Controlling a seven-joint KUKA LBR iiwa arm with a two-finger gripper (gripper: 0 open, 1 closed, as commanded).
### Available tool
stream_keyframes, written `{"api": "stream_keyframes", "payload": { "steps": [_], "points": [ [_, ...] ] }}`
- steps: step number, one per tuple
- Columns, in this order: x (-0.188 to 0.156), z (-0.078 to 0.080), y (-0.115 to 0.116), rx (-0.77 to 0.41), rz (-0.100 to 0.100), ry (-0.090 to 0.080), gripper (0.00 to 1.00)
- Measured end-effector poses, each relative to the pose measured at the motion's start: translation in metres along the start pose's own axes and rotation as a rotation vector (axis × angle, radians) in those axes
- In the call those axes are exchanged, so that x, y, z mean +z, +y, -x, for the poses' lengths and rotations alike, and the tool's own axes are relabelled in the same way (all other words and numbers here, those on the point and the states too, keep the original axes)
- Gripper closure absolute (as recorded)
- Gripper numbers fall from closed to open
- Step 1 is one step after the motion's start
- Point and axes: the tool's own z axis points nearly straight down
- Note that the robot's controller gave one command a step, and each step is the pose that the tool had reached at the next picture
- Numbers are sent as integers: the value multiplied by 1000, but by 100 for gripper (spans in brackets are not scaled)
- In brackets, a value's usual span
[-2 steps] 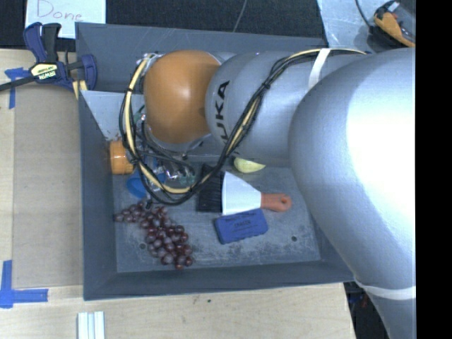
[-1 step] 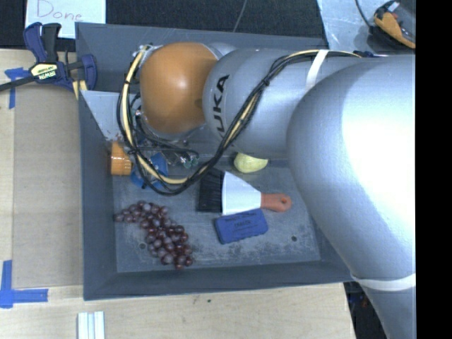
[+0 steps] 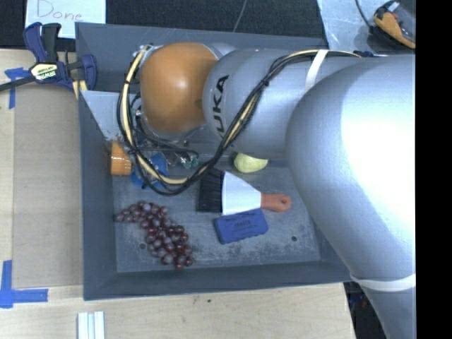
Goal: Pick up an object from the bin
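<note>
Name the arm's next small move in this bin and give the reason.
Likely a short shift toward the left wall of the bin and down onto the small orange thing. The pincer sits at the upper left, just beside it, while the grape bunch, blue block and brush lie farther off.

Bright light; glare on arm [image 3: 353,133]; shadow inside bin [image 3: 96,246].

— What lies in the bin [image 3: 95,224]?
— 5 things on its grey floor. Grapes [image 3: 159,235] front left, a blue block [image 3: 241,227] right of them.
— And behind?
— A brush [image 3: 233,195], a yellow fruit [image 3: 251,164], and an orange cylinder [image 3: 120,163] by the left wall.
</note>
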Motion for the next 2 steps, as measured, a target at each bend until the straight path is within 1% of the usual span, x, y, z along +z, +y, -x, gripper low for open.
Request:
{"api": "stream_keyframes", "payload": {
  "steps": [1, 2],
  "points": [
    [-9, -14, 6, -7, 4, 10, 100],
    [-19, -17, 8, -7, 8, 23, 100]
  ]
}}
